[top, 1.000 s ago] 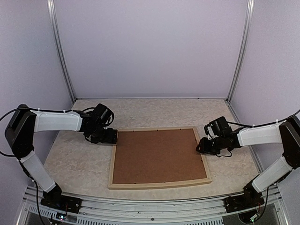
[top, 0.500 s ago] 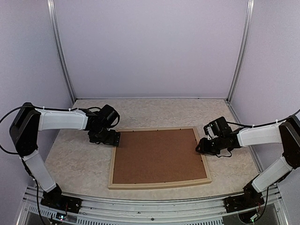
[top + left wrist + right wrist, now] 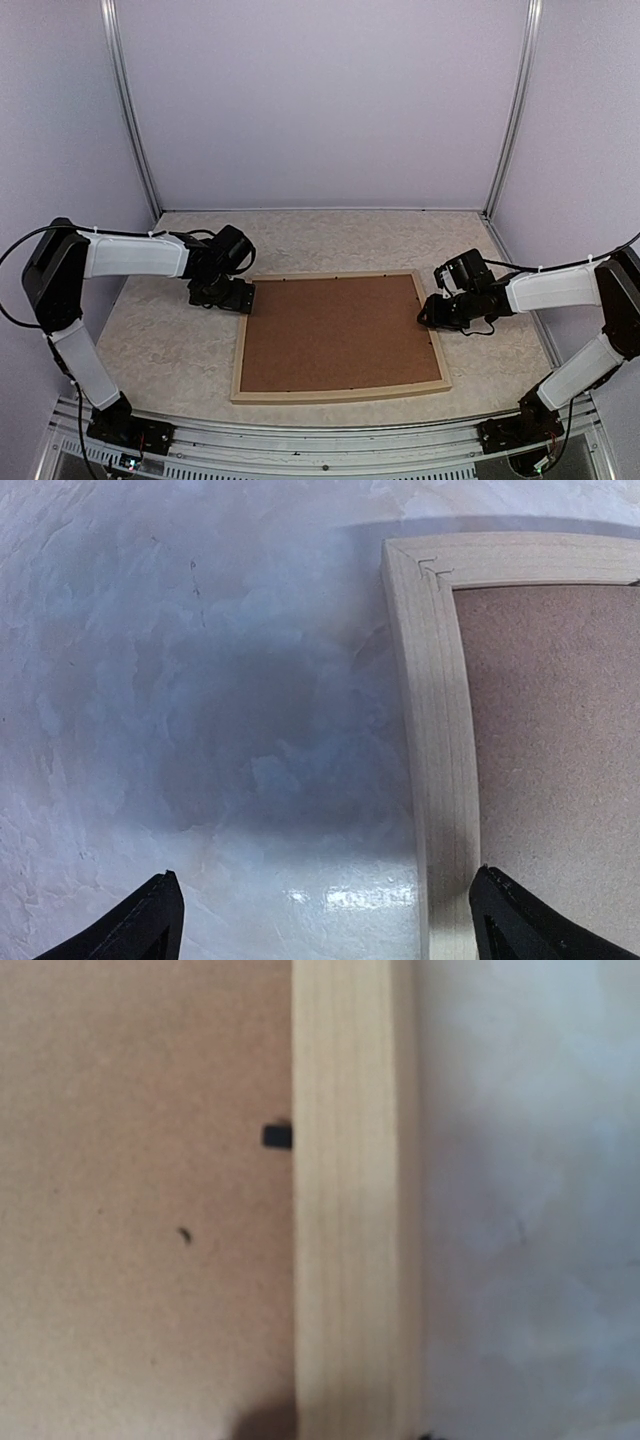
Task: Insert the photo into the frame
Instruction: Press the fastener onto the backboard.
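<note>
Marbled tabletop (image 3: pixel 160 350) between pale lilac walls carries the whole job. You won't find the photo in any view. It may lie under the brown backing board (image 3: pixel 340 333), but I cannot tell. The frame (image 3: pixel 340 393) lies flat with its back up, and the board sits inside its rails.

Your left hand (image 3: pixel 225 295) is at the frame's far-left corner with its jaws wide. In the wrist view its fingertips (image 3: pixel 150 925) straddle the left rail, one over bare tabletop and one over the board. Your right hand (image 3: pixel 432 312) is low at the right rail, beside a small black tab (image 3: pixel 277 1136). Whether it grips the rail I cannot tell.

Risk, as I judge it:
- Closing the left hand and lifting at one corner could make the light frame pivot or skid.
- If the tabs are not seated, the board and anything under it could slip out.
- An uneven pull between the two hands could rack the thin rails.

Compared with a second ago, your left hand has shifted only slightly at the corner. The right hand and the frame look unmoved.
</note>
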`<state>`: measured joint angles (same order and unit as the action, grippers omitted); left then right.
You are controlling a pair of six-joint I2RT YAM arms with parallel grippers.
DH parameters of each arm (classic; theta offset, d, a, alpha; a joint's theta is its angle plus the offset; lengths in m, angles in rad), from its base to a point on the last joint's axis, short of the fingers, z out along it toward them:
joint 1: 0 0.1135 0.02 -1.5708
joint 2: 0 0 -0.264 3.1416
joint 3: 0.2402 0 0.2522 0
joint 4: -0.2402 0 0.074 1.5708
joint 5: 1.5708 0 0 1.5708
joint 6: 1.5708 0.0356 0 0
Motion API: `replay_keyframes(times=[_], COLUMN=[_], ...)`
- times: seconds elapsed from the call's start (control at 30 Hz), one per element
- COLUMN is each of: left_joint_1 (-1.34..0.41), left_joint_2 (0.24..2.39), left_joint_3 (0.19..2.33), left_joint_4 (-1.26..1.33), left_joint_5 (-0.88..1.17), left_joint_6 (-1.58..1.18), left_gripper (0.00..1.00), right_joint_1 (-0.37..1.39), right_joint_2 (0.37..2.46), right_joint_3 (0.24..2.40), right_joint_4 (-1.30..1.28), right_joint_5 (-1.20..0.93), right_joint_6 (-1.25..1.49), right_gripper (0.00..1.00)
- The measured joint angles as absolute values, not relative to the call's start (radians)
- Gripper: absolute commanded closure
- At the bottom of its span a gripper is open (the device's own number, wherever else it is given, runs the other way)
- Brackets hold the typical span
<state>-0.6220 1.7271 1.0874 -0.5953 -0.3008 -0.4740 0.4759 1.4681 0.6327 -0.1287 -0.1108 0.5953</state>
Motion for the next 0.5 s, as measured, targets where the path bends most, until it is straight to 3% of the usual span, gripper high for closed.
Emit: replay_keyframes(times=[0.5], left_joint_1=[-0.631], left_joint_2=[1.752], left_joint_3=[1.096], left_joint_4=[-0.595], left_joint_5=[-0.327], left_joint_6=[-0.484], left_gripper=[0.01], right_joint_1=[0.476], right_joint_2=[1.468], right_joint_3=[0.633], right_joint_4=[-0.129], right_joint_5=[-0.109], right_joint_6=[0.595], right_gripper=[0.60])
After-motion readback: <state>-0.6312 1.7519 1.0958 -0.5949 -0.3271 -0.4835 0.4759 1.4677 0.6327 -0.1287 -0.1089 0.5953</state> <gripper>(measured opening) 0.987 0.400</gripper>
